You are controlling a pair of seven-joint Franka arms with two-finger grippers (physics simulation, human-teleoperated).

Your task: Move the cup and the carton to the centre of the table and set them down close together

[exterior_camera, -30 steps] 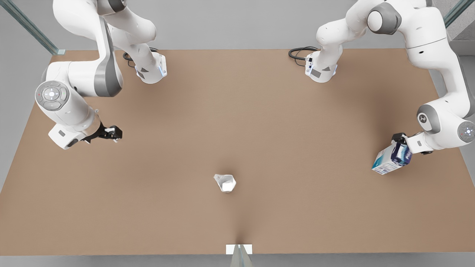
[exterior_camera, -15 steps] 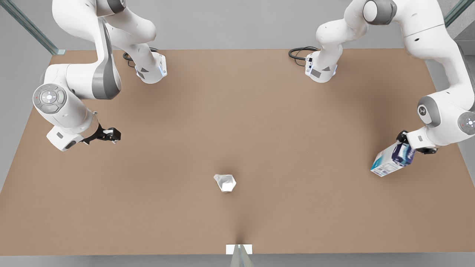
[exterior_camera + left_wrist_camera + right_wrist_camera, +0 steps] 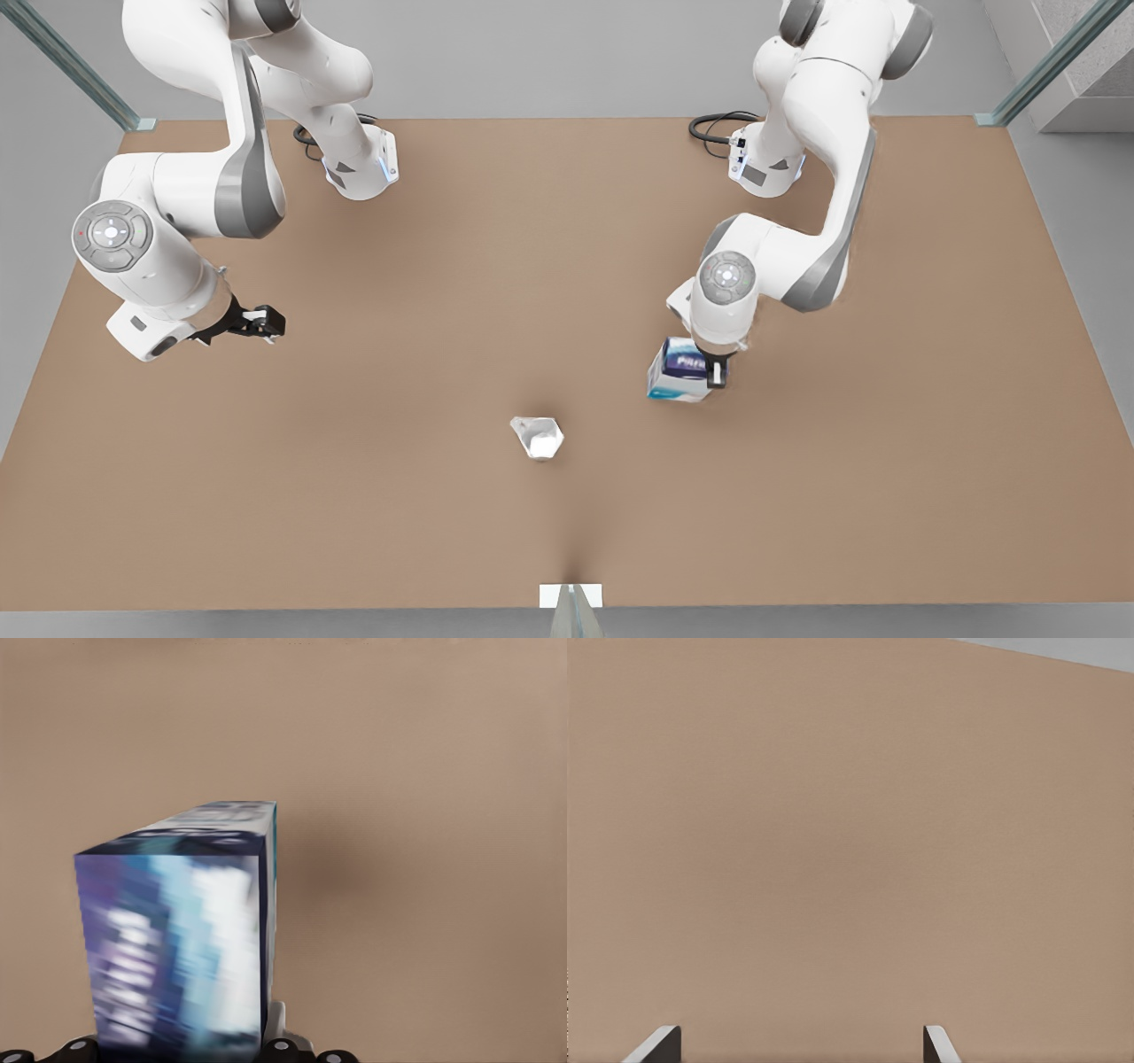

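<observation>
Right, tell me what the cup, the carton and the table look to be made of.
The cup: pale grey-white, faceted, faintly glossy; plastic or ceramic, can't say which. The carton, held in the left pincer: printed paperboard by its flat blue and teal panels and sharp edges. The table: plain matte brown, no grain, perhaps board or laminate.

Even soft light (carton [image 3: 177, 939] print smeared)
</observation>
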